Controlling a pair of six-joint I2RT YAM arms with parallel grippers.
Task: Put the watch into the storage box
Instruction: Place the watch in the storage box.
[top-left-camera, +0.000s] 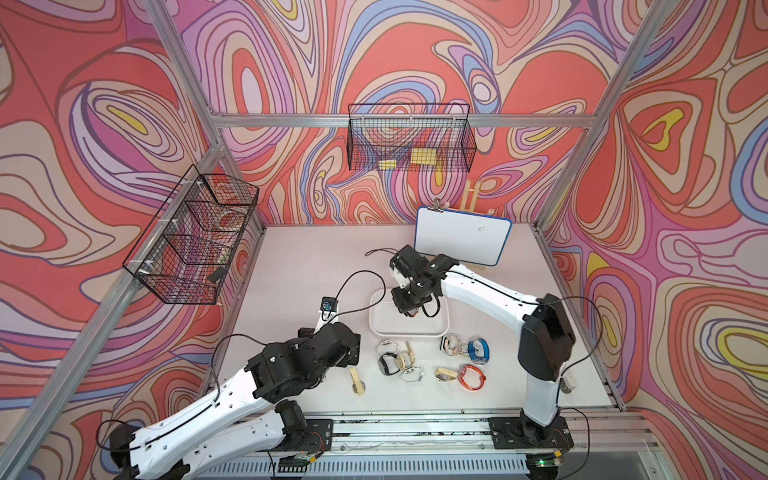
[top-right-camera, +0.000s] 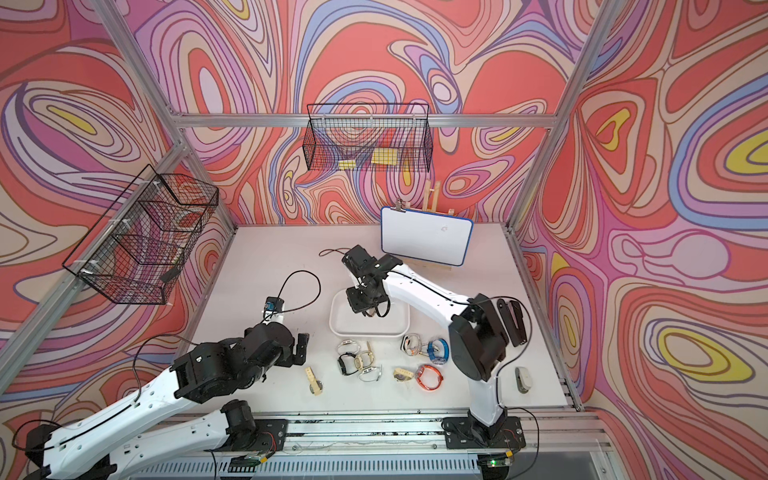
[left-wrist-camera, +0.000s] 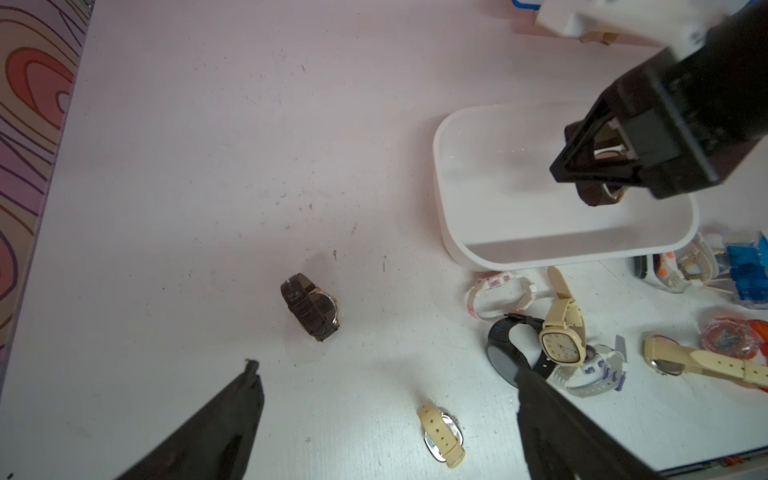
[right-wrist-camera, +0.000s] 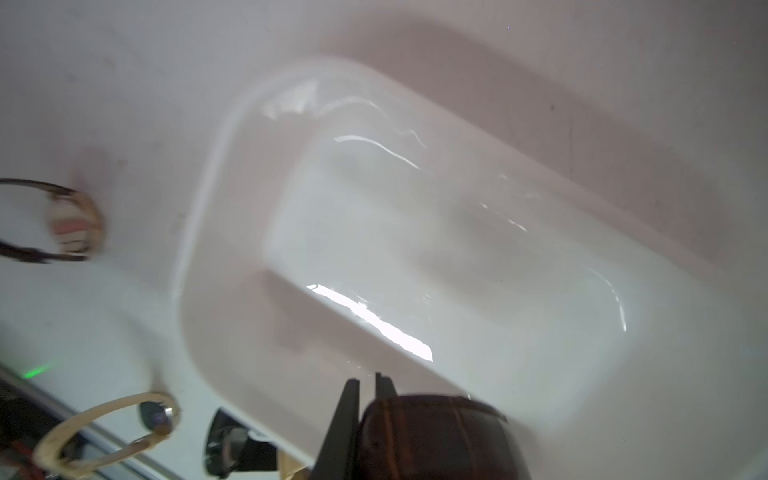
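My right gripper (top-left-camera: 409, 311) hangs over the storage box (top-left-camera: 376, 328), a shallow white tray with rounded corners, and is shut on a brown-strapped watch (left-wrist-camera: 600, 194). In the right wrist view the brown strap (right-wrist-camera: 432, 436) bulges beside the closed fingertips (right-wrist-camera: 349, 386), with the box's bare white floor (right-wrist-camera: 457, 249) below. Nothing lies in the box. My left gripper (left-wrist-camera: 386, 370) stands open above the table, left of the box, with nothing between its fingers. A second brown watch (left-wrist-camera: 311, 307) lies on the table ahead of it.
Several loose watches lie in front of the box: a beige one (top-left-camera: 357, 380), a black and cream cluster (top-left-camera: 397, 361), a blue one (top-left-camera: 478, 351) and an orange one (top-left-camera: 471, 376). A blue-edged whiteboard (top-left-camera: 461, 241) stands behind. Black wire baskets (top-left-camera: 409, 139) (top-left-camera: 191, 237) hang on the walls.
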